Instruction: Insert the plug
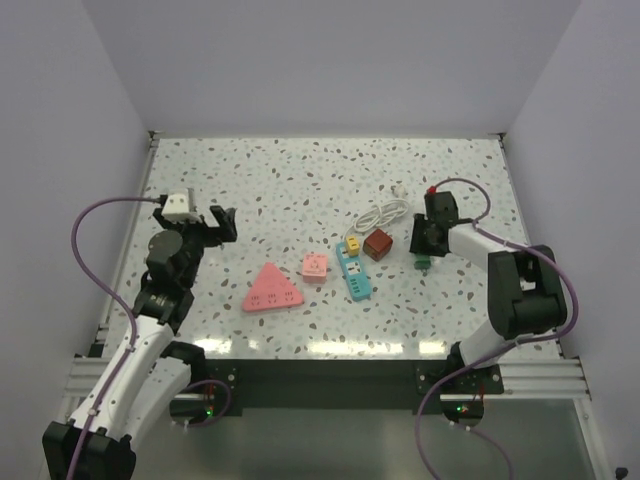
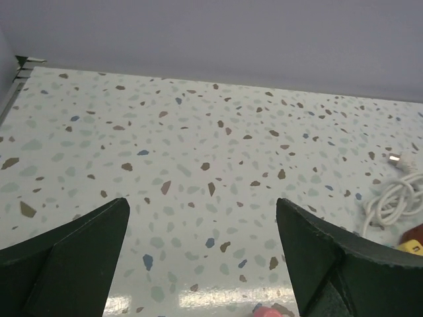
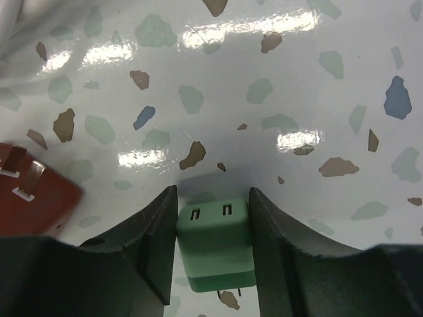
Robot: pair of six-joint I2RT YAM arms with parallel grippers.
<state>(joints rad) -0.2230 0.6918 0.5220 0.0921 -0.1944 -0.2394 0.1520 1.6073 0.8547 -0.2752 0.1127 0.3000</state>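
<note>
A green plug [image 3: 217, 241] with two slots on its far face and its prongs toward the camera sits between my right gripper's fingers, which press on both its sides, low over the table. In the top view the right gripper [image 1: 422, 254] is at the right with the green plug [image 1: 422, 264] at its tip. A blue power strip [image 1: 355, 274] lies left of it, with a yellow plug [image 1: 352, 243] at its far end. My left gripper [image 1: 216, 226] is open and empty above the table's left side, and its wrist view [image 2: 201, 205] shows table and the tip of a pink object between the fingers.
A dark red plug [image 1: 377, 244] lies just left of the right gripper, prongs showing in the right wrist view [image 3: 33, 198]. A coiled white cable [image 1: 385, 213] lies behind it. A pink triangular power strip [image 1: 272, 289] and a pink square adapter [image 1: 314, 266] lie mid-table.
</note>
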